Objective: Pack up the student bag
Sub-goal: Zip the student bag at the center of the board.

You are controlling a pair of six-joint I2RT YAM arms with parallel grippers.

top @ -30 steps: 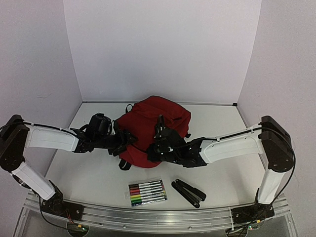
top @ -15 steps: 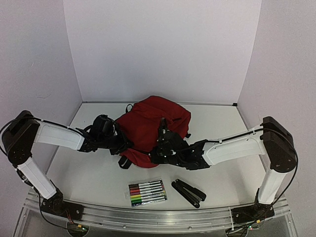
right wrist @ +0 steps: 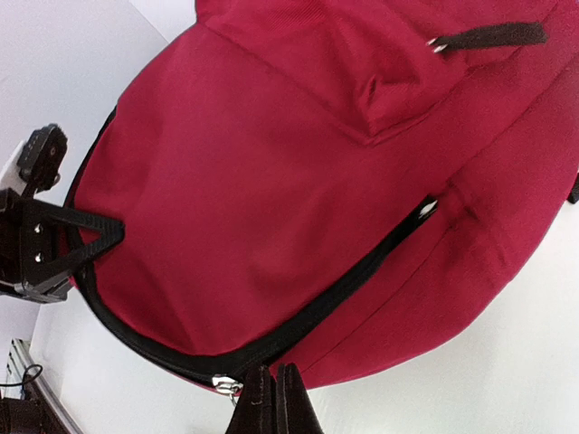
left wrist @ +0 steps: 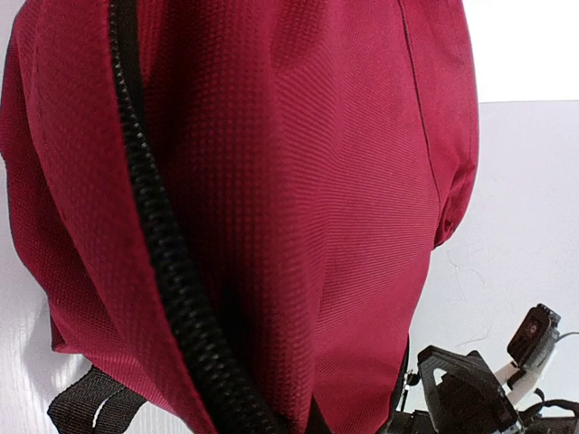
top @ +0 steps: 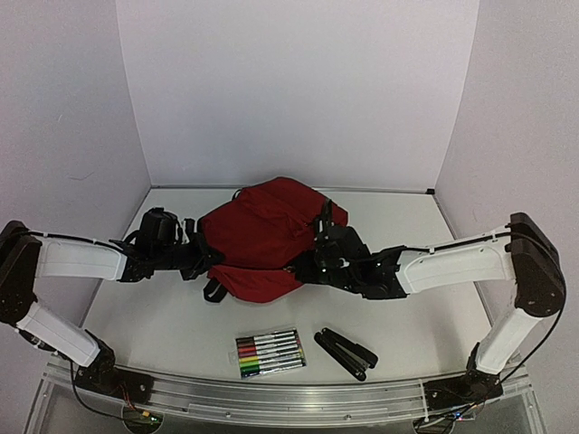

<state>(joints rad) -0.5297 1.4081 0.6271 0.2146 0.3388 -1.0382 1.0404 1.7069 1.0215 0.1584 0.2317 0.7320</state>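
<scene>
The student bag (top: 258, 240), dark red with black zippers, lies in the middle of the table. My left gripper (top: 203, 259) is at its left edge, shut on the fabric. In the left wrist view the red cloth and a black zipper (left wrist: 158, 244) bunch down into the hidden jaws. My right gripper (top: 306, 265) sits at the bag's near right edge, shut. Its fingertips (right wrist: 274, 384) are at the pull of the metal zipper slider (right wrist: 222, 387). I cannot tell whether they pinch anything.
A clear pack of coloured markers (top: 270, 353) and a black folded object (top: 346, 353) lie near the front edge. A black strap loop (top: 213, 291) hangs at the bag's near left. White walls close the back and both sides.
My left gripper shut on the bag's left edge and drew back to the left, dragging and stretching the bag that way. My right gripper, shut throughout, shifted slightly right.
</scene>
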